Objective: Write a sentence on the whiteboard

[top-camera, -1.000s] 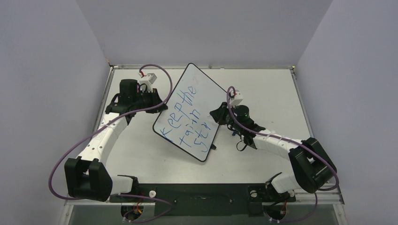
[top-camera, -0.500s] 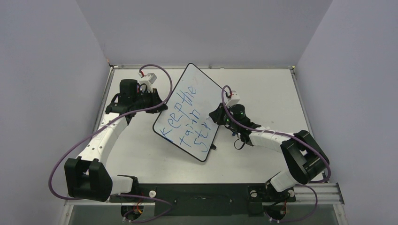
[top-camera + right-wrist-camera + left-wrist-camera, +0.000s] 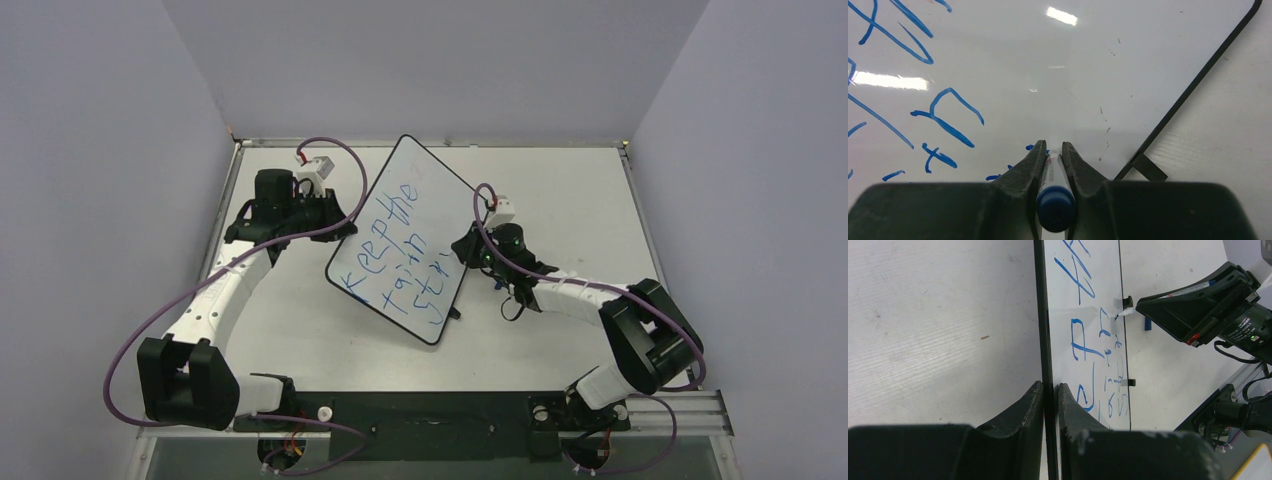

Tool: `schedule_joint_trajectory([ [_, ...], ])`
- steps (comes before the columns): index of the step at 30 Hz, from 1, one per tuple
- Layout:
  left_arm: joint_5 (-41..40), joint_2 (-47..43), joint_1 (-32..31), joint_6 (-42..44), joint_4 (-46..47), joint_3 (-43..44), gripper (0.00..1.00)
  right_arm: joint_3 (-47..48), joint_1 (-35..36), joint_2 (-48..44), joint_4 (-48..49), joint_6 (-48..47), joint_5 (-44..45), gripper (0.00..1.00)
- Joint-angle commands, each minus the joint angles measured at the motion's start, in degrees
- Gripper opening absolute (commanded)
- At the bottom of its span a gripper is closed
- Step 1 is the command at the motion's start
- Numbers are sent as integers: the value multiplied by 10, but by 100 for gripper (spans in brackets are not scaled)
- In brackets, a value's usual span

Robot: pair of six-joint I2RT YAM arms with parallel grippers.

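Both claws grip: our left claw (image 3: 1050, 388) clamps the whiteboard (image 3: 432, 188) on the table (image 3: 570, 190), our right claw (image 3: 1053, 148) pinches the marker (image 3: 1054, 195) at the sentence (image 3: 400, 255); we should press lightly, keeping strokes small.

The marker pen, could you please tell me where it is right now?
In the right wrist view, the marker pen is clamped in the fingers of the right gripper, tip on the whiteboard beside blue letters, near its black rim.
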Motion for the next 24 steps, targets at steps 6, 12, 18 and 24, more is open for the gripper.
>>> schedule_joint_trajectory([
  [6,19,-13,-14,20,5,-5,0,34,-9,7,-36,-5,17,0],
  [12,19,-13,-16,21,5,-4,0,66,-8,17,-37,1,6,0],
  [18,20,-13,-15,21,5,-5,0,81,-1,30,-32,6,-8,0],
  [24,19,-13,-15,21,4,-5,0,73,19,21,-33,2,-12,0],
])
